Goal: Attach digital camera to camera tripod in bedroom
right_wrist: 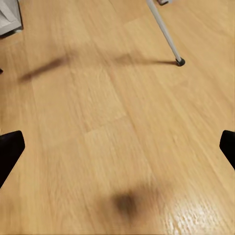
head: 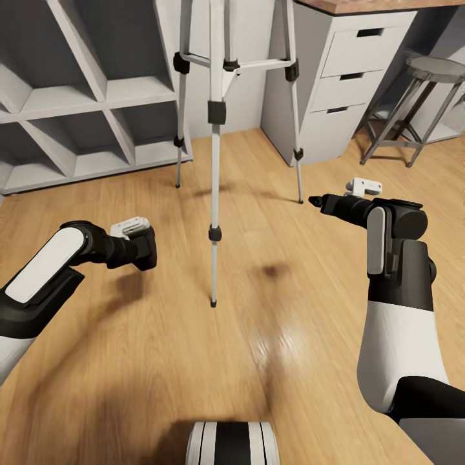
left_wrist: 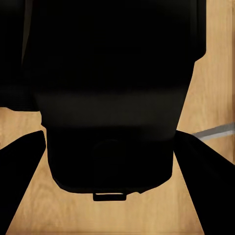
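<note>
The tripod [head: 216, 116] stands dead ahead on the plank floor [head: 271, 310], three pale legs splayed, its nearest foot planted mid-floor between the two arms and its head cut off by the top of the head view. The left gripper [head: 143, 244] hangs low over the boards on the left, just beside that near leg, and it is clenched on the camera [left_wrist: 112, 98]: from the left wrist the black body sits square between the two dark fingers [left_wrist: 19, 176], blocking most of the sight line, with wood and a sliver of silver leg behind it. In the head view the camera is hard to separate from the black wrist, so its exact tilt cannot be told. Over on the right, the right gripper [head: 323, 202] points forward toward the far right leg, well clear of it; from the right wrist its fingertips [right_wrist: 10, 149] sit wide apart at either edge with bare floor between them, released and holding nothing, and a leg's foot [right_wrist: 180, 61] rests on the boards beyond. Behind the tripod, white shelving [head: 71, 97] lines the left wall, a drawer unit [head: 349, 71] under a wooden worktop stands at right, and a stool [head: 413, 97] sits in the far right corner
</note>
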### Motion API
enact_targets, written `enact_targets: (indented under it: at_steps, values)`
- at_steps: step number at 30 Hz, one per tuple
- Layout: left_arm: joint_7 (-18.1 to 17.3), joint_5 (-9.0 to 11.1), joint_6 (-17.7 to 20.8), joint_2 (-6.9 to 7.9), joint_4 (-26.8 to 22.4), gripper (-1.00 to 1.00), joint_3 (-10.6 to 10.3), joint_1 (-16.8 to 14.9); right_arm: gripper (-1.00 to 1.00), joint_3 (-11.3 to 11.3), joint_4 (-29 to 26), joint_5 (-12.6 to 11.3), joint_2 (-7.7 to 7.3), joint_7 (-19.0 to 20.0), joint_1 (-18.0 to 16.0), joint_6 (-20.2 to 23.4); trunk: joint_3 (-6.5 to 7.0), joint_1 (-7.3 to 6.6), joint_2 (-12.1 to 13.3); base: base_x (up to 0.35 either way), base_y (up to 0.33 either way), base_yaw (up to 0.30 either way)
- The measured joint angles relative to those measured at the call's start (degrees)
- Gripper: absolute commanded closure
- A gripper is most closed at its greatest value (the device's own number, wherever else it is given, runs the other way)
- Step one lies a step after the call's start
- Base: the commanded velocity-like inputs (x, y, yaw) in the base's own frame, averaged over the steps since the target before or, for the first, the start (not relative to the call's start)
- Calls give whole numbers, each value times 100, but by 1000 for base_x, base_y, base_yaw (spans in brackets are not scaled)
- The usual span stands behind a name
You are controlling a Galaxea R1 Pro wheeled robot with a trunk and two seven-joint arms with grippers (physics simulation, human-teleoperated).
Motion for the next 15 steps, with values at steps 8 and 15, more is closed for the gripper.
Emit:
enact_targets:
  at_steps: [8,15]
  values:
    - [32,-43,7,-8,-4,100,-49,395,-100,0,1,1,0,0,0,0,177,-21,11,0,0,0]
    - [43,-62,20,-8,-6,100,21,830,-100,2,2,0,0,0,0,0,332,-39,20,0,0,0]
